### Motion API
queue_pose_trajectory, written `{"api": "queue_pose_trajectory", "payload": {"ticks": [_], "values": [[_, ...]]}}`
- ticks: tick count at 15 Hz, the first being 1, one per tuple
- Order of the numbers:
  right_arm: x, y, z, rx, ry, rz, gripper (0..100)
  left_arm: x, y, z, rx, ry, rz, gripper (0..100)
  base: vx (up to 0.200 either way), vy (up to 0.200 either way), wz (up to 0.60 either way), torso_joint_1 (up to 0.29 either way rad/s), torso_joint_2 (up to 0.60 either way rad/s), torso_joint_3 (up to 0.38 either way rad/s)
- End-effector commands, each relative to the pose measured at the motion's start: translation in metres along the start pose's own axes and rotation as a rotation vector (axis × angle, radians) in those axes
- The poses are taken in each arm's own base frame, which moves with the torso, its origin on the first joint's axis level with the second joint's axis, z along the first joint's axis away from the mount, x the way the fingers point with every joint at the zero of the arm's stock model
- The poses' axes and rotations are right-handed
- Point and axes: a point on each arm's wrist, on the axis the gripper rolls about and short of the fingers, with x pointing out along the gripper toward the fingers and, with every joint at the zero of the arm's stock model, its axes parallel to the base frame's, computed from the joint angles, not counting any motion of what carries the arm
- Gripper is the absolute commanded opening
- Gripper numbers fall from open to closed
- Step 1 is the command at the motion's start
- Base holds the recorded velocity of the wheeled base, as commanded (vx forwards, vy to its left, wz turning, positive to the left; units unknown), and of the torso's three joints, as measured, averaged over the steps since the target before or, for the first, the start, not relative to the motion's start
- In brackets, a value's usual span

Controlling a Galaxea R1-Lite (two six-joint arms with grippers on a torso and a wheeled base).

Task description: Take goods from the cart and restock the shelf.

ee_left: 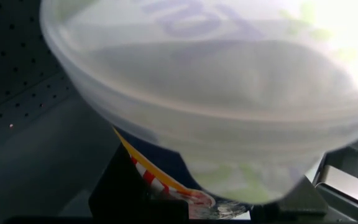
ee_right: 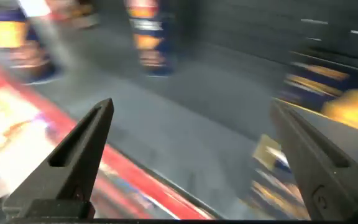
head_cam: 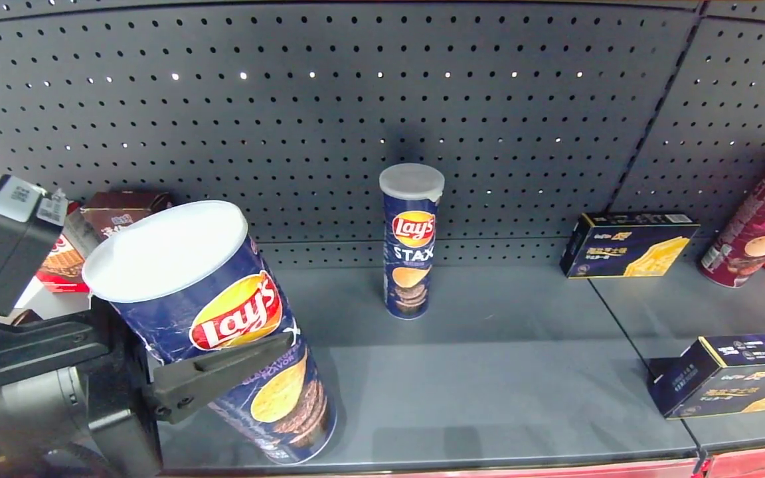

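Grip is seen nearest, at the front left of the shelf (head_cam: 489,398): the left gripper (head_cam: 243,345) is clamped across the body of a blue chip can (head_cam: 210,299), whose translucent lid (ee_left: 197,93) looms under the wrist camera. The can is held tilted, lid leaning left, with its base low over the shelf's front edge; whether it touches cannot be told. A mid-body hold is judged to leave the base free for setting down. At the front right, the right gripper (ee_right: 191,112) is spread wide and empty, near the red shelf lip (ee_right: 36,124) and a dark blue box (head_cam: 734,375). Farther back, a matching can (head_cam: 410,242) is stood upright at mid-shelf, probably marking the row to be filled. Behind, a second blue box (head_cam: 628,244) is laid against the pegboard (head_cam: 356,99).
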Motion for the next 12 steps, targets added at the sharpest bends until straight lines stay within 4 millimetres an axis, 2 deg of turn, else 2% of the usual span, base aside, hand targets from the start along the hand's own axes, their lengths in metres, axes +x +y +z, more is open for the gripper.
{"api": "queue_pose_trajectory", "payload": {"ticks": [1, 2, 4, 5, 8, 12], "values": [[0.046, -0.002, 0.006, 0.019, 0.099, 0.117, 100, 0.000, 0.000, 0.000, 0.000, 0.000, 0.000, 0, 0.000, 0.000, 0.00, 0.000, 0.00, 0.000], [0.066, -0.003, 0.008, 0.021, 0.110, 0.167, 100, -0.001, 0.003, -0.001, -0.004, 0.003, 0.014, 0, 0.000, 0.000, 0.00, 0.000, 0.00, 0.000], [0.084, -0.002, 0.010, 0.017, 0.106, 0.193, 100, -0.001, 0.004, -0.001, -0.005, 0.003, 0.022, 0, 0.000, 0.000, 0.00, 0.000, 0.00, 0.000], [0.102, -0.004, 0.015, 0.015, 0.112, 0.196, 100, -0.001, 0.004, -0.001, -0.005, 0.002, 0.014, 0, 0.000, 0.000, 0.00, 0.000, 0.00, 0.000], [0.128, -0.005, 0.018, 0.014, 0.134, 0.166, 100, -0.002, 0.007, -0.001, -0.011, 0.005, 0.024, 0, 0.000, 0.000, 0.00, 0.000, 0.00, 0.000], [0.148, -0.009, 0.019, 0.017, 0.142, 0.148, 100, -0.004, 0.009, -0.003, -0.014, 0.007, 0.023, 0, 0.000, 0.000, 0.00, 0.000, 0.00, 0.000]]}}
